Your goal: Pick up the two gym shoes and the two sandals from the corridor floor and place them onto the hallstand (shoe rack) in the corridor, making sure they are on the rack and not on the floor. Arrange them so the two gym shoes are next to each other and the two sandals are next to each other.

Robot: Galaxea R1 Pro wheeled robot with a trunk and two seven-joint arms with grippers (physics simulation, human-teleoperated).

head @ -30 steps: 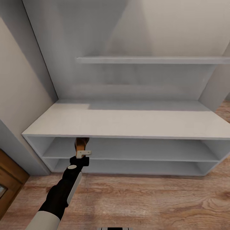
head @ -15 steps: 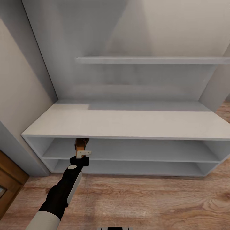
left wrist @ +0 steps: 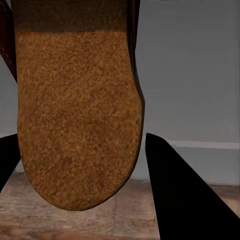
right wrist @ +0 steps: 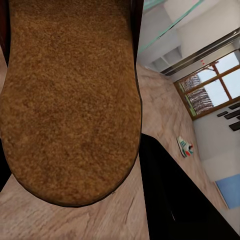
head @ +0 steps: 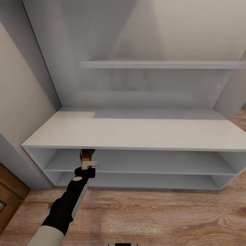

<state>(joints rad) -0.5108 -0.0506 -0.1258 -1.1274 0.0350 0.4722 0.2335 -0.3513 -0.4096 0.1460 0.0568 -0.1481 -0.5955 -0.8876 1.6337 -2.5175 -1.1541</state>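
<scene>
With the left gripper (head: pixel 89 164) clamped on a brown sandal (head: pixel 86 154) at the hallstand's (head: pixel 136 131) upper shelf mouth, push it well in and level before letting go

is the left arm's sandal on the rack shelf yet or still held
Held: the brown tan-footbed sandal sits between the left gripper fingers at the white hallstand's upper shelf opening.

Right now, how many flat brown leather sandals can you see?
2. One flat brown leather sandal is between the left gripper fingers at the white shoe rack; the other sandal is at the right gripper. Neither lies on the rack yet.
</scene>
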